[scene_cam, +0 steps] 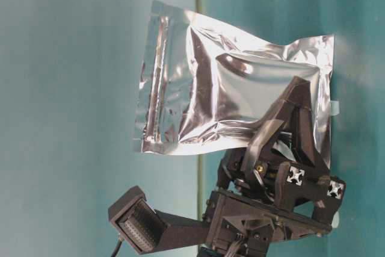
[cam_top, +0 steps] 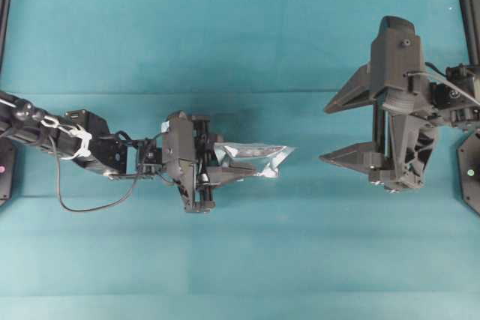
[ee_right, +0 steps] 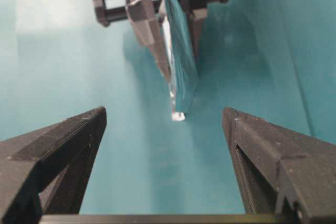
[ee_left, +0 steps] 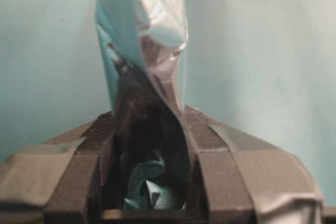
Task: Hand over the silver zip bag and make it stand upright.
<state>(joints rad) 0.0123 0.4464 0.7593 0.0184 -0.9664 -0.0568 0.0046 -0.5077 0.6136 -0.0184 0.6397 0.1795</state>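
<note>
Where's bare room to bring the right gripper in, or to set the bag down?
Bare teal cloth lies above and below both arms, and in the gap between the silver zip bag and the open right gripper. It is crowded only at the left gripper clamping the bag.

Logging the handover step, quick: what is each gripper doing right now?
Left gripper: closed on the silver bag, held upright down at the table.
Right gripper: open, empty, facing the bag.
</note>
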